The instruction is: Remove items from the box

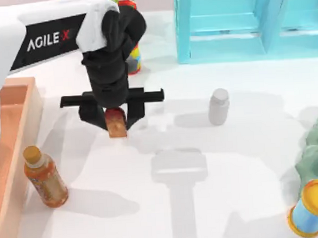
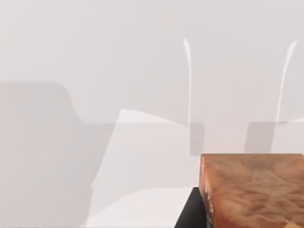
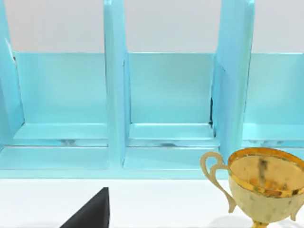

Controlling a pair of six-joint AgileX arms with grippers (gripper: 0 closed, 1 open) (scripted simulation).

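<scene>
A: How is the left claw (image 1: pixel 115 117) seen?

B: It is seen pressed together on the short amber-brown bottle (image 1: pixel 116 123), which is held between its fingers above the white surface (image 1: pixel 206 202). In the left wrist view the same bottle (image 2: pixel 254 190) is shown close up against that pale surface.

A: Where is that bottle placed relative to the box (image 1: pixel 14 153)?

B: It is held outside the box, well to the right of the box's thick wall. Just beside that wall, also outside it, a taller orange-brown bottle with a tan-yellow cap (image 1: pixel 44 177) is stood upright.

A: What else is laid out beyond the box?

B: Farther right of it, a pale grey bottle (image 1: pixel 218 106) is stood, and a turquoise shelf unit (image 1: pixel 223 25) is set at the far side. A gold trophy cup (image 3: pixel 260 185) is seen before that shelf (image 3: pixel 118 109) in the right wrist view.

A: And the right claw?

B: Whether it is spread or pressed together cannot be told.
</scene>
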